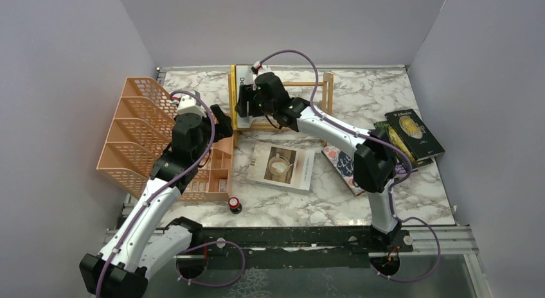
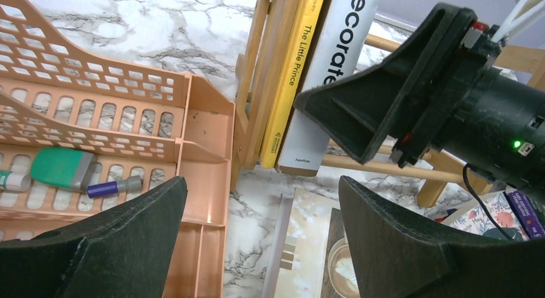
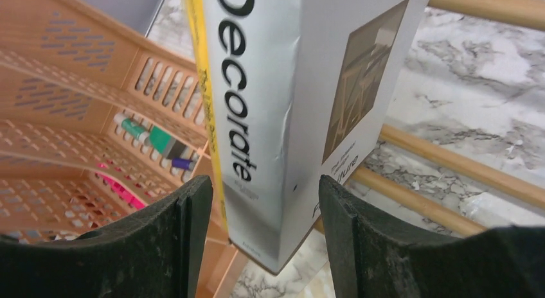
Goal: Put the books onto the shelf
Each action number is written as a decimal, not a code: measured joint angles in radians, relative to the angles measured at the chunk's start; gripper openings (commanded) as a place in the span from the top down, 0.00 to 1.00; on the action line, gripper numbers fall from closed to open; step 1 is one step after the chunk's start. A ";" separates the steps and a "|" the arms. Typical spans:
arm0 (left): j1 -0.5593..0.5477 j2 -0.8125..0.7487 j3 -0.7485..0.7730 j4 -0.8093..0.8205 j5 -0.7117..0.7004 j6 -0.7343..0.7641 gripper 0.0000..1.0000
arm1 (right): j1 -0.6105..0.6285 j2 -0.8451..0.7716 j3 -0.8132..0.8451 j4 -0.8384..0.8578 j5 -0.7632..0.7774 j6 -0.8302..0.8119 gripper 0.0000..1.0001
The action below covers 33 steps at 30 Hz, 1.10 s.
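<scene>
The shelf [image 1: 321, 96] stands at the back of the table. A thin yellow book [image 1: 232, 92] and the white "Decorate" book [image 1: 243, 86] stand upright at its left end. My right gripper [image 3: 265, 214] is open and straddles the lower spine of "Decorate" [image 3: 257, 118], with a small gap on each side. My left gripper [image 2: 263, 227] hangs open and empty over the back right corner of the orange tray, beside the shelf's left end. A dark green book [image 1: 414, 132] lies at the right. A floral book [image 1: 339, 162] lies partly under the right arm.
The orange mesh file tray [image 1: 138, 128] stands close to the shelf's left end, with pens inside [image 2: 64, 169]. A small red and black object [image 1: 235, 203] sits near the front edge. Grey walls enclose the table on three sides.
</scene>
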 measured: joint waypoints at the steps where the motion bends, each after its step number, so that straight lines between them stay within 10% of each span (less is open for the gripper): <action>1: 0.000 -0.001 0.000 0.000 0.000 0.000 0.12 | 0.000 -0.009 -0.014 0.003 -0.011 0.003 0.34; 14: 0.000 -0.026 -0.016 0.008 0.018 0.001 0.11 | 0.001 -0.314 -0.293 0.018 -0.067 0.016 0.31; 33: -0.001 0.093 -0.145 0.006 0.424 -0.064 0.05 | 0.001 -0.925 -1.053 -0.114 0.095 0.186 0.27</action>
